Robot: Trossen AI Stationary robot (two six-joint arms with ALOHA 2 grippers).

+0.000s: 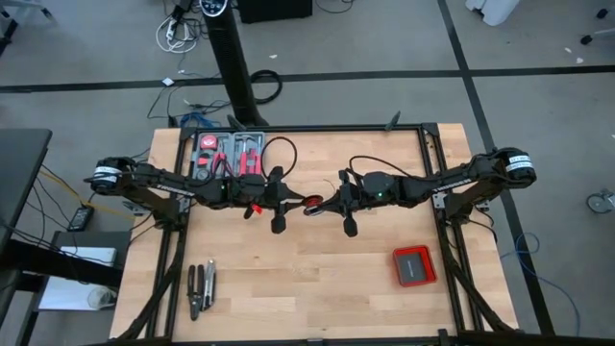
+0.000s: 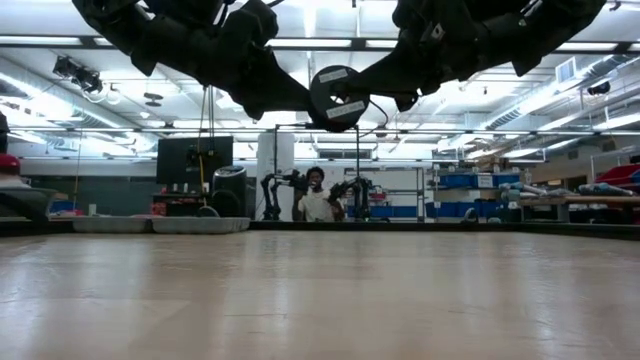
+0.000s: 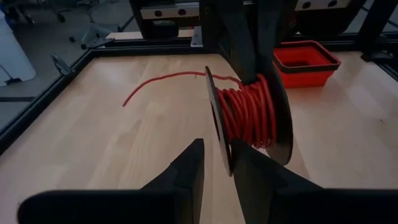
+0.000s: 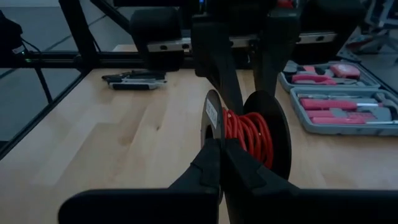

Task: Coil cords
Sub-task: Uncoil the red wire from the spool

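Wooden tabletop (image 1: 307, 279), lab behind. Red wire (image 3: 249, 112) wound on black spool (image 4: 267, 140), aloft at centre: right claw (image 4: 219, 155) pinches one flange; left claw (image 3: 217, 163) straddles the other, steadying for winding.

Both grippers (image 1: 277, 199) (image 1: 332, 204) raised, meeting mid-table

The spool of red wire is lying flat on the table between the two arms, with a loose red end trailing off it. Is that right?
Not quite. The spool of red wire is held up in the air between the two arms, well clear of the table, as the low view shows. The loose red end does trail off it.
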